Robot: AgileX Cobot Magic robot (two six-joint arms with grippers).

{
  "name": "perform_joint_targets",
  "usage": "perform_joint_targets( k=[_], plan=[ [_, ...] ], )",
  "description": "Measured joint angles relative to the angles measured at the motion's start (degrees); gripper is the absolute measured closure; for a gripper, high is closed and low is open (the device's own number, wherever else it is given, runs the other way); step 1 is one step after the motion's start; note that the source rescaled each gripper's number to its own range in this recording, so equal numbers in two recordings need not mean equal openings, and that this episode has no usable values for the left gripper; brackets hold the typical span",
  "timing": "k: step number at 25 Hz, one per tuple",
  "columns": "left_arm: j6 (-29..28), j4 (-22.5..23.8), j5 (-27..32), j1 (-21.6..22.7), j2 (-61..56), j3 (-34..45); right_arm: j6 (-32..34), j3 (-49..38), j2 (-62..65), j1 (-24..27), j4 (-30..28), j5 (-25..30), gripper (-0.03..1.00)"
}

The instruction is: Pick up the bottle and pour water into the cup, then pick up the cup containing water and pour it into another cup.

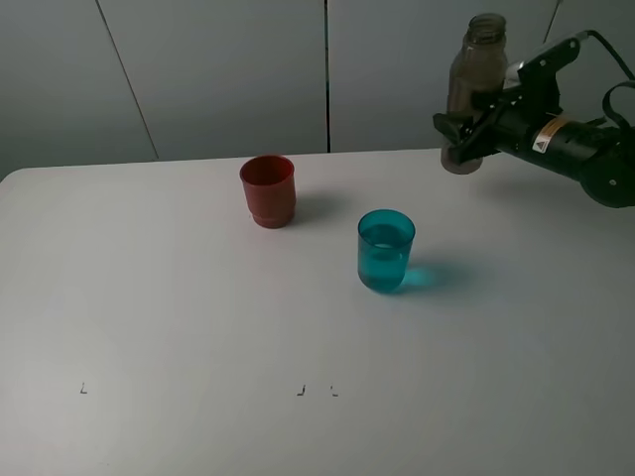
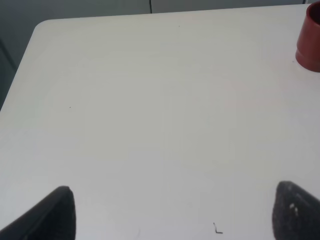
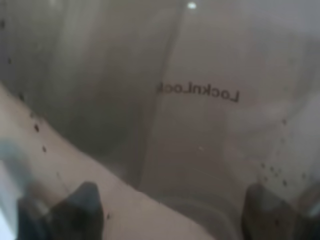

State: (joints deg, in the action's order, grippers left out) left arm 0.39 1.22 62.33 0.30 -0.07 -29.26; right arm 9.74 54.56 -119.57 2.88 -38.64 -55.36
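Bottle (image 1: 476, 89): upright, pinched by right gripper (image 1: 474, 127) at counter's (image 1: 198, 327) far right. Teal cup (image 1: 385, 250): apparently holding water; first pour judged done. Red cup (image 1: 268, 190): second pour outstanding. Left gripper (image 2: 172, 212): spread, idle.

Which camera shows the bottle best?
Exterior high: the bottle shows nearly whole, neck to base. Right wrist shows only a blurred close-up of its wall; left wrist does not show it.

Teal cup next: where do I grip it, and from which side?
Probably around the mid-wall of the teal cup, level from its right side. It stands upright with smooth tapered sides, and the red cup it pours toward sits back-left, so that rim edge stays clear.
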Motion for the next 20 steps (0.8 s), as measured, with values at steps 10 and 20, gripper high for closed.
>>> perform_joint_targets(
  k=[10,20],
  plan=[
    [0.0,0.0,0.0,0.0,0.0,0.0,7.1,0.0,0.0,0.7,8.9,8.0,0.95],
    [0.0,0.0,0.0,0.0,0.0,0.0,4.1,1.0,-1.0,1.1,12.0,8.6,0.95]
  ],
)
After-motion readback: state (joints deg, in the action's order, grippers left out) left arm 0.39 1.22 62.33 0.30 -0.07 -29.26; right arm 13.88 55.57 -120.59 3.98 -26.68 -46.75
